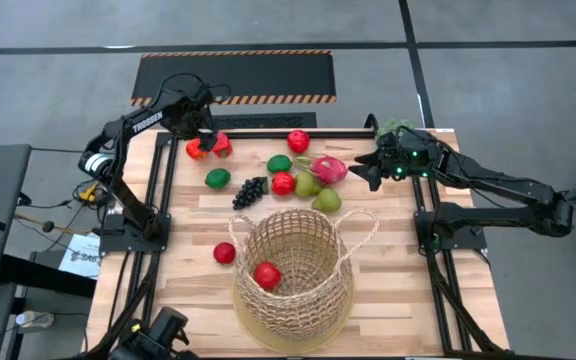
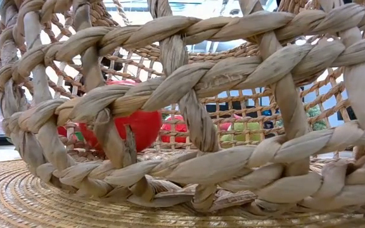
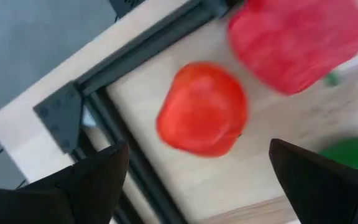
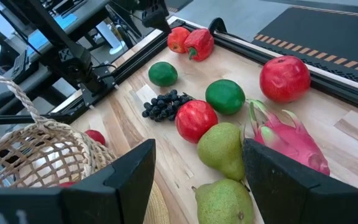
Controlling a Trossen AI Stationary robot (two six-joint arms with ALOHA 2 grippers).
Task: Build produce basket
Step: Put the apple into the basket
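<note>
The tan wicker basket (image 1: pixel 298 290) stands at the table's near middle with one red fruit (image 1: pixel 266 274) on its floor; the same fruit (image 2: pixel 138 126) shows through the weave in the low view. Another red fruit (image 1: pixel 225 253) lies on the table left of the basket. My left gripper (image 1: pixel 206 138) hovers open over a red tomato (image 3: pixel 202 109) beside a red pepper (image 3: pixel 297 40) at the far left corner. My right gripper (image 1: pixel 366 167) is open, just right of the pink dragon fruit (image 4: pixel 284 140), pears (image 4: pixel 221 149), red apple (image 4: pixel 196 119), limes (image 4: pixel 225 96) and grape bunch (image 4: pixel 163 106).
A pale green spiky ball (image 1: pixel 398 128) sits behind my right gripper near the far right corner. A red apple (image 1: pixel 298 141) lies by the far rail. Black frame rails (image 1: pixel 168 180) run along the table's left, right and far edges. Bare wood shows right of the basket.
</note>
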